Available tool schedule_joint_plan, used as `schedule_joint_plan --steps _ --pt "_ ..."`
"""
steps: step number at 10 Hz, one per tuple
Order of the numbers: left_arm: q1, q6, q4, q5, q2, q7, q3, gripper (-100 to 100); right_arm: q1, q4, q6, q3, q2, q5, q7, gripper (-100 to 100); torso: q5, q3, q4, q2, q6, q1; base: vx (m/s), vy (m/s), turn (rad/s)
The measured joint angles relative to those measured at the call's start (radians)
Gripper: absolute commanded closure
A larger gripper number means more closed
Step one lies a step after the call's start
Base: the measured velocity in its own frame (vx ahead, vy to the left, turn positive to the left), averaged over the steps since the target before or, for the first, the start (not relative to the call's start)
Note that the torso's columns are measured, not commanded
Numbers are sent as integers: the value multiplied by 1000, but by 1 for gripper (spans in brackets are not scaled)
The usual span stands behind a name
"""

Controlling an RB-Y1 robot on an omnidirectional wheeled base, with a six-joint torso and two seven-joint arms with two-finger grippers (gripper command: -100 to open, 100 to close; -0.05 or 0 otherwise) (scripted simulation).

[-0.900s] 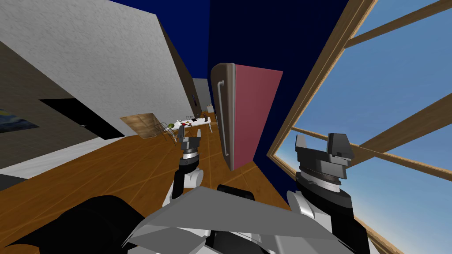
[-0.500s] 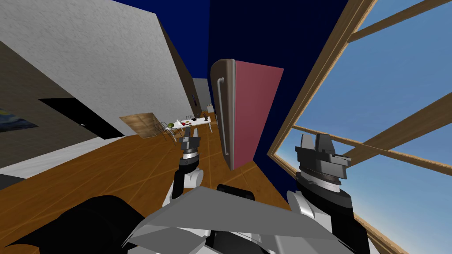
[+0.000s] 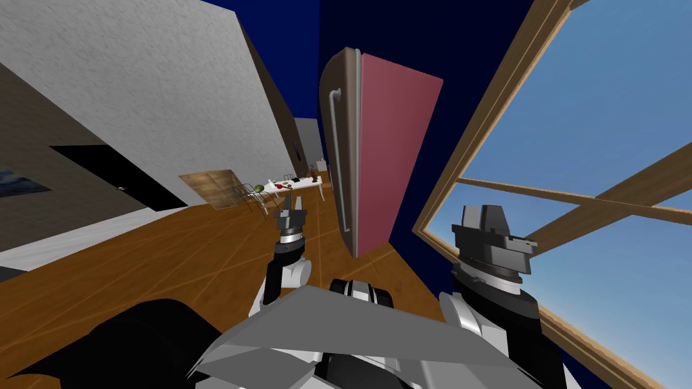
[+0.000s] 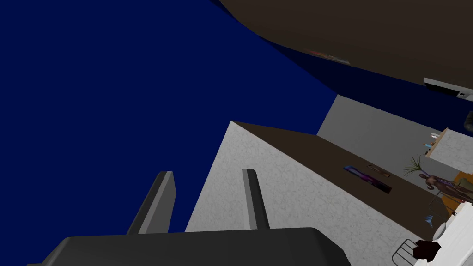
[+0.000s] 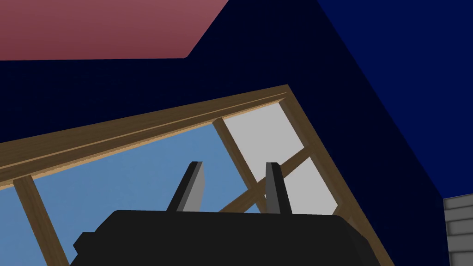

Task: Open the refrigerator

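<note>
The refrigerator (image 3: 395,155) stands ahead against a dark blue wall, with a dull red side and a grey-brown door (image 3: 346,88) facing left. A long pale handle (image 3: 336,162) runs down that door, which looks closed. My left gripper (image 3: 290,202) is raised left of the door's lower end, apart from the handle, and its fingers (image 4: 207,172) stand partly apart with nothing between them. My right gripper (image 3: 484,211) is up by the window, right of the refrigerator, its fingers (image 5: 234,163) also partly apart and empty. The red side (image 5: 106,27) shows beyond it.
A wood-framed window (image 3: 473,121) fills the right side. Down the wooden floor (image 3: 169,256) stand a white table (image 3: 290,184) with small things, a wire chair (image 3: 251,197) and a wooden panel (image 3: 209,188). A grey wall (image 3: 135,88) and a black area (image 3: 115,179) are left.
Both grippers' fingers have narrowed from wide apart to a smaller gap. The head view has shifted, so the refrigerator now looks taller and nearer; the arms kept their places.
</note>
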Motion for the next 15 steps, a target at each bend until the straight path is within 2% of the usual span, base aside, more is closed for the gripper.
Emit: schedule_joint_plan --steps 1,3,5,8,11,13,15 --pt "0 0 0 0 0 0 0 -100 0 0 0 0 0 0 0 0 0 -148 74 74 0 0 16 -5 0" --pt "0 -2 16 2 53 2 -2 -100 0 0 0 0 0 0 0 0 0 -237 116 116 0 0 25 -15 0" --pt "-6 0 41 9 108 8 0 -100 0 0 0 0 0 0 0 0 0 -242 120 119 0 -1 36 -23 0" --pt "-14 12 79 18 165 15 -4 -100 0 0 0 0 0 0 0 0 0 -242 121 120 0 0 48 -31 0" --pt "-36 19 137 31 195 26 -1 -100 0 0 0 0 0 0 0 0 0 -242 121 120 0 0 47 -35 -1" --pt "-64 36 180 39 193 31 -4 -100 0 0 0 0 0 0 0 0 0 -242 120 120 0 0 66 -41 -2" --pt "-65 38 220 51 184 41 -5 -100 0 0 0 0 0 0 0 0 0 -242 120 120 0 0 68 -46 0"
